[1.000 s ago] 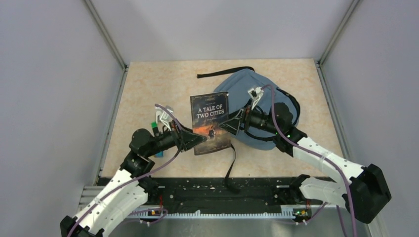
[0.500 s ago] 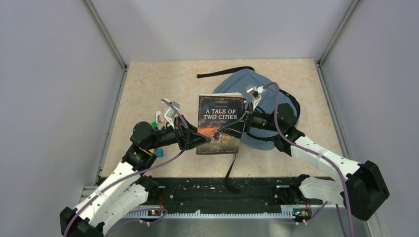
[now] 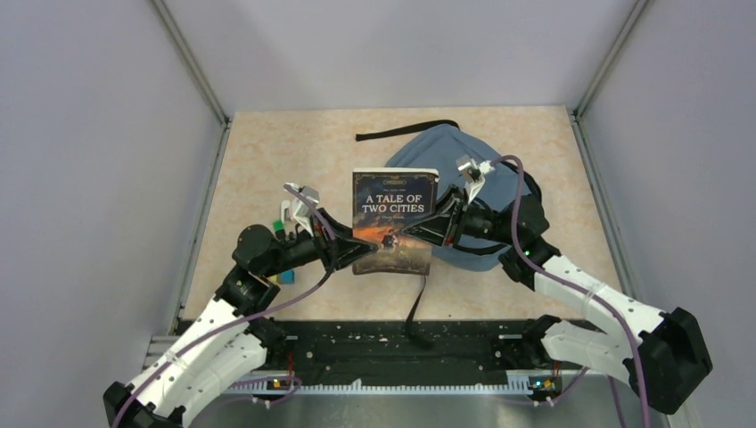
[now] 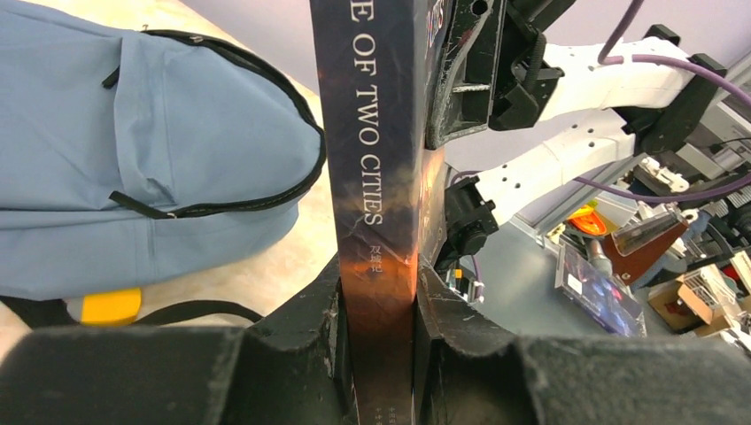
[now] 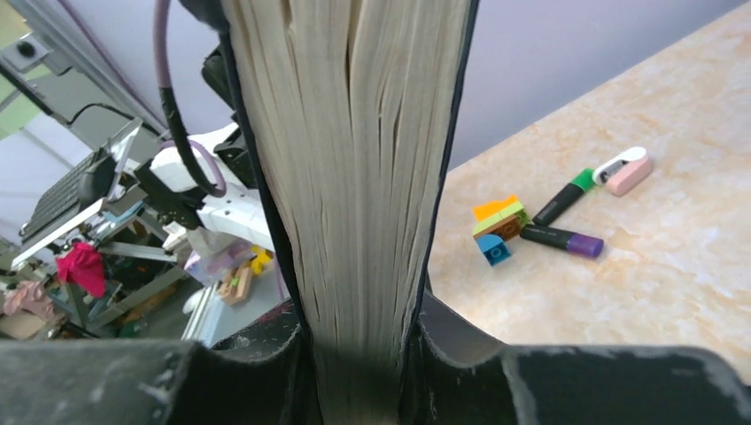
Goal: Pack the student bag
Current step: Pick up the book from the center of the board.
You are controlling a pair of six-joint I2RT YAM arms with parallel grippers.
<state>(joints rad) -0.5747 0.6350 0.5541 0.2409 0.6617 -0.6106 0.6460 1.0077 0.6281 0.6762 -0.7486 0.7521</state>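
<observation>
A dark paperback, "A Tale of Two Cities" (image 3: 393,214), hangs above the table between both arms, its cover facing up toward the top camera. My left gripper (image 3: 361,254) is shut on its spine (image 4: 376,177), fingers pressed on both covers (image 4: 379,292). From the other side my right gripper (image 3: 419,234) is shut on the page edge (image 5: 354,159), jaws tight against both covers (image 5: 359,328). The student bag (image 3: 443,152), blue-grey with black zip trim (image 4: 133,142), lies on the table behind the book, partly hidden by the right arm.
Left of the book lie a green marker (image 5: 562,199), a purple-capped marker (image 5: 562,239), a small stack of toy bricks (image 5: 498,228) and a pink-white eraser (image 5: 624,170). One black strap (image 3: 406,131) runs behind the bag, another (image 3: 417,299) trails toward the front rail.
The book has stayed in about the same place. My right gripper, open a second ago, has closed on its page edge. The left grip is unchanged.
</observation>
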